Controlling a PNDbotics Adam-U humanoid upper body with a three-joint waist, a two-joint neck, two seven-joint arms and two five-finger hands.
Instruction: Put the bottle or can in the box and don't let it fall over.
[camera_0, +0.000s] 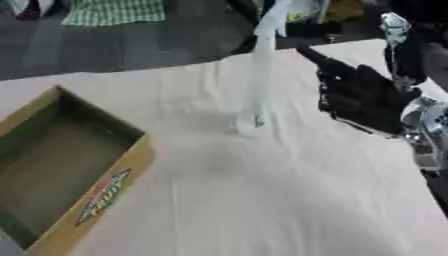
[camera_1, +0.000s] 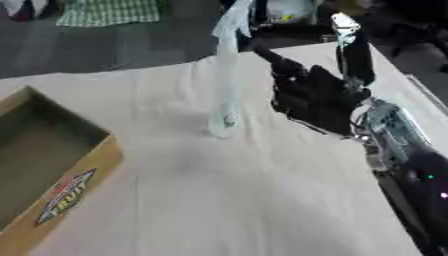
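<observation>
Standing upright at upper centre of the frame, the clear bottle (camera_0: 261, 75) is waiting while your right hand (camera_0: 363, 95) is hovering beside it, index finger pointing out, the other fingers curled in and empty, positioning for a sideways grasp toward the box (camera_0: 66, 165) at lower left.

A tall, clear plastic bottle (camera_0: 261, 70), pale and glossy, stands on the matt cream cloth-covered table (camera_0: 262, 200). Left of the bottle, the open brown cardboard box (camera_0: 66, 170) looks dull, with a glossy printed logo. Right of the bottle, my matt black right hand (camera_0: 363, 95) joins a shiny silver metal wrist.
</observation>
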